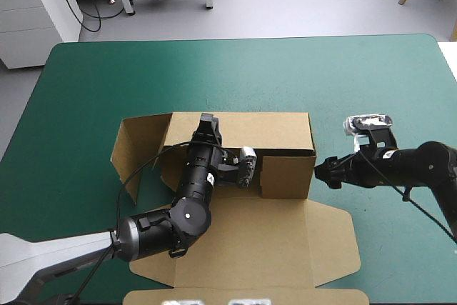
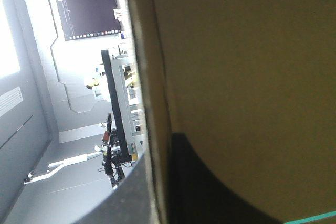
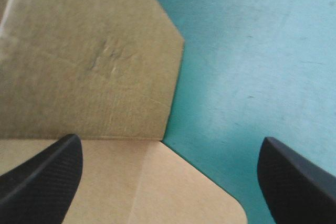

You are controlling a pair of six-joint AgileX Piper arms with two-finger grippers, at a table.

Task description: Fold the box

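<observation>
The left tool (image 1: 209,126), at mid-frame in the high view, is clamped on the far wall of the box (image 1: 285,133). The right tool (image 1: 320,171) is spread apart and empty, just beside the box's right end. The box sits at the centre of the teal-green tabletop (image 1: 357,76), walls partly raised, lid (image 1: 271,241) flat toward the bottom. This looks like wall-tucking; next, the right tool should probably press that end inward.

Much of the brown board box (image 1: 285,169) lies hidden under the left arm. The left end effector (image 1: 208,119) has its black fingertips lost at the rear wall, blurred close up.
</observation>
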